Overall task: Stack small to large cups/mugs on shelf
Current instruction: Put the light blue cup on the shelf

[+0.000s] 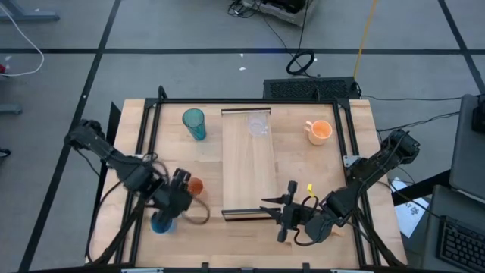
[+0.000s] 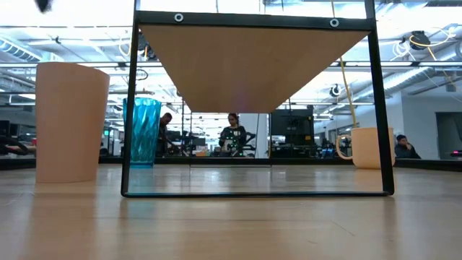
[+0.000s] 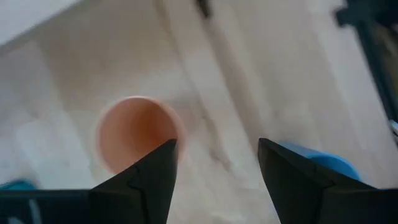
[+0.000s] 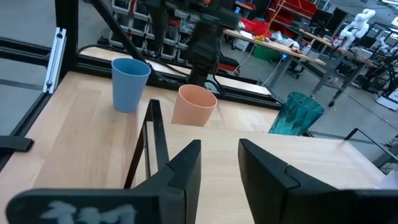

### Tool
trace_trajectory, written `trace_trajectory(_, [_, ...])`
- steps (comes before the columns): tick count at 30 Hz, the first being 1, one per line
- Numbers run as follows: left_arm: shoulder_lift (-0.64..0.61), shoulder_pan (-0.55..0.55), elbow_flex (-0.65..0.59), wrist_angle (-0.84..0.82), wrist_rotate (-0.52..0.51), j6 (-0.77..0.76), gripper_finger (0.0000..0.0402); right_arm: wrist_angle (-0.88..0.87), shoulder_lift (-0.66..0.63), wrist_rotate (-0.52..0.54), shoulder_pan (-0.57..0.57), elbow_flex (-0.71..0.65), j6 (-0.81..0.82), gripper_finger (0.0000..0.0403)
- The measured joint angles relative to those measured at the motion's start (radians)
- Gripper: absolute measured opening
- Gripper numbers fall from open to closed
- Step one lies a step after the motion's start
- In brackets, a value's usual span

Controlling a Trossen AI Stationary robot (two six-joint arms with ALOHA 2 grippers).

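The shelf (image 1: 246, 163) is a light-wood plank raised on a black frame (image 2: 130, 108) in the table's middle. A clear glass cup (image 1: 258, 123) stands on its far end. The teal tumbler (image 1: 194, 123) and the orange handled mug (image 1: 320, 131) stand on the table to either side. Near the front left, the small orange cup (image 1: 195, 186) and the blue cup (image 1: 161, 222) stand upright. My left gripper (image 3: 217, 162) hovers open above and between them, pointing down, touching neither. My right gripper (image 4: 219, 155) is open and empty at the shelf's near end (image 1: 246, 214), pointing toward the left.
Black frame rails (image 1: 148, 129) run along the table's sides. Bare tabletop lies between the shelf and the mug (image 2: 368, 148) on the right. The right wrist view shows the left arm (image 4: 202, 37) above the orange cup (image 4: 194, 104), with the blue cup (image 4: 129, 84) beside it.
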Motion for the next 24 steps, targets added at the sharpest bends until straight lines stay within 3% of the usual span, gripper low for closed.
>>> trace_trajectory(15, [0.014, -0.250, 0.001, 0.003, 0.062, -0.422, 0.0223, 0.001, 0.000, 0.000, 0.001, 0.000, -0.016, 0.0100])
trace_trajectory(20, [0.070, -0.309, 0.001, 0.009, 0.075, -0.615, 0.0223, 0.002, 0.000, 0.000, 0.001, 0.000, -0.016, 0.0100])
trace_trajectory(24, [0.140, -0.329, 0.000, 0.054, 0.141, -0.655, 0.0223, 0.002, 0.000, 0.000, 0.001, 0.000, -0.016, 0.0100])
